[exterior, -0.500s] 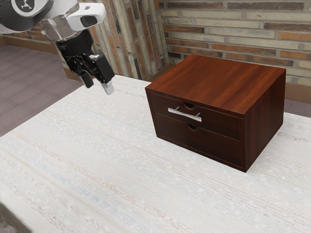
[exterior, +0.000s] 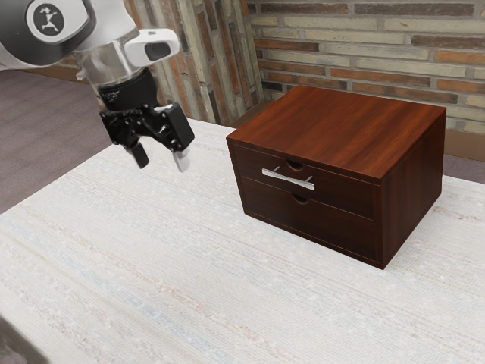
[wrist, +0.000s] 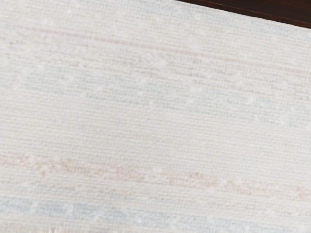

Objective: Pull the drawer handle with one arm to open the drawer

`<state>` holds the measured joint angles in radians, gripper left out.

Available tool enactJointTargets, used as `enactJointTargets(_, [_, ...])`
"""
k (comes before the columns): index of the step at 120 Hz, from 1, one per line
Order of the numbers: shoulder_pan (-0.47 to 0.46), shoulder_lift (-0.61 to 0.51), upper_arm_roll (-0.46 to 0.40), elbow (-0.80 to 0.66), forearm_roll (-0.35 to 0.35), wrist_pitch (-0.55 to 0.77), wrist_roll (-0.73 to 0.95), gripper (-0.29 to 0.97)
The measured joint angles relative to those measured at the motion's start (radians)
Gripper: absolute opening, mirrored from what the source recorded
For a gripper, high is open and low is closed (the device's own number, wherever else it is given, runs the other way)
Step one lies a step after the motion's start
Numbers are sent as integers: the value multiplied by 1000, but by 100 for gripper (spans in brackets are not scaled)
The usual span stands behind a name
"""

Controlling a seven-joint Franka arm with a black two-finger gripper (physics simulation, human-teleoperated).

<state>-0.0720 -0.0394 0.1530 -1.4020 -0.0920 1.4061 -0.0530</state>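
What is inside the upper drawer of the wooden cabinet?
Only the shut front of the upper drawer and its silver handle show. Its inside is covered, so contents cannot be seen.

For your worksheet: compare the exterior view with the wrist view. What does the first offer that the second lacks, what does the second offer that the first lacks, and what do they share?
Exterior view alone: the gripper, open and holding nothing, hanging above the table to the exterior view's left of the wooden cabinet; the silver handle on the upper drawer, whose front sits flush; a brick wall behind.
Wrist view alone: the table's weave close up, with faint pink and blue bands.
Both: the pale table and a dark part of the cabinet, which the wrist view catches as a thin edge.
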Motion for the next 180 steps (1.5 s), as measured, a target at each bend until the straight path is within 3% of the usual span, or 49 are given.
enactJointTargets(36, [51, 9, -41, -14, 3, 39, -546, 62])
enactJointTargets(86, [14, 40, -46, -75, 54, 217, -1056, 59])
enactJointTargets(128, [3, 87, -68, -79, 63, 293, -1336, 58])
enactJointTargets(180, [-12, 150, -100, -79, 78, 361, -1510, 57])
